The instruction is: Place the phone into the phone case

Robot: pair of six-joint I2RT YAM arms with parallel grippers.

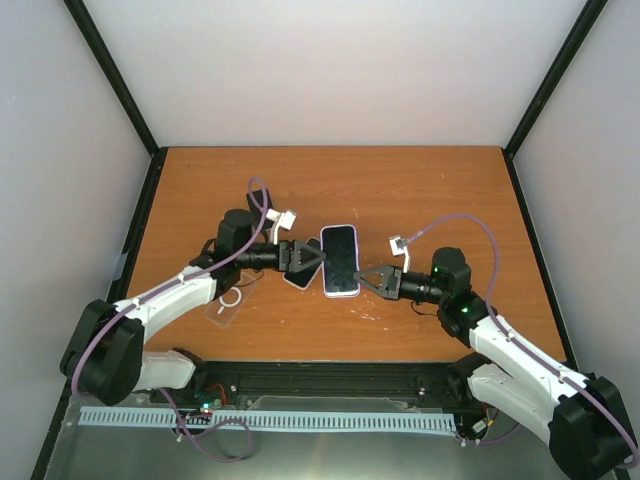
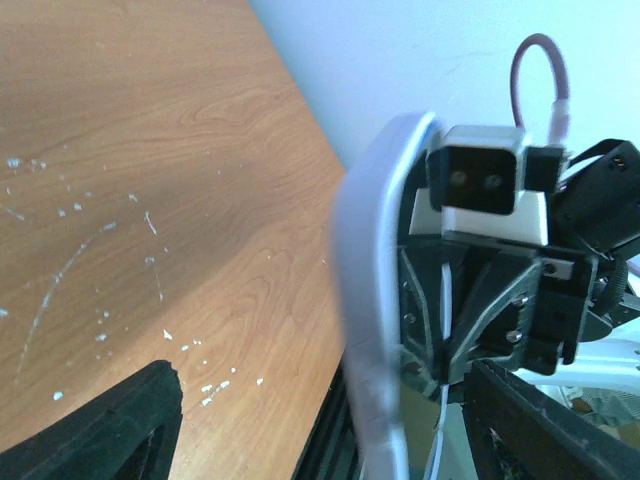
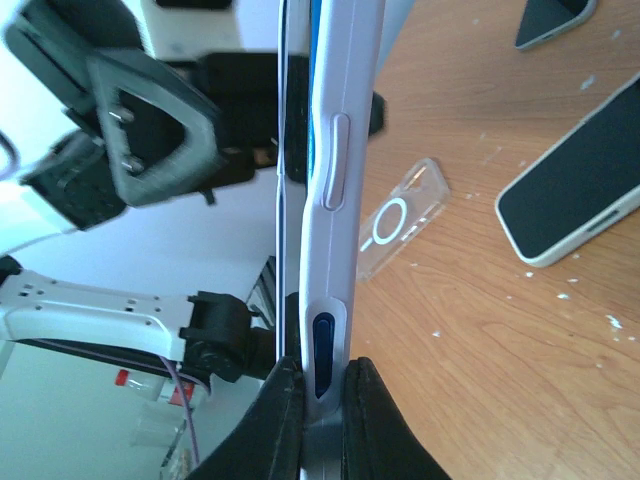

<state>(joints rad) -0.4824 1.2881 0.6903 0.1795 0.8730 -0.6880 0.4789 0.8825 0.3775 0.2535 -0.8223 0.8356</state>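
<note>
- My right claw (image 3: 320, 378) is pinched shut on the phone (image 1: 339, 258), holding it flat above the table (image 1: 450, 190).
- My left claw (image 1: 310, 256) stands open around its far end.
- Step, I reckon: pressing it into the pale phone case (image 3: 350, 100); next needs a left-side squeeze.
- I can't tell whether it is fully seated; a clear case (image 1: 224, 306) lies well apart.

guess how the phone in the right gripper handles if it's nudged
The phone juts out straight, so it is probably stiff. The right gripper pinches only one end of its smooth edge, so a nudge could pivot it or make it slip.
</note>
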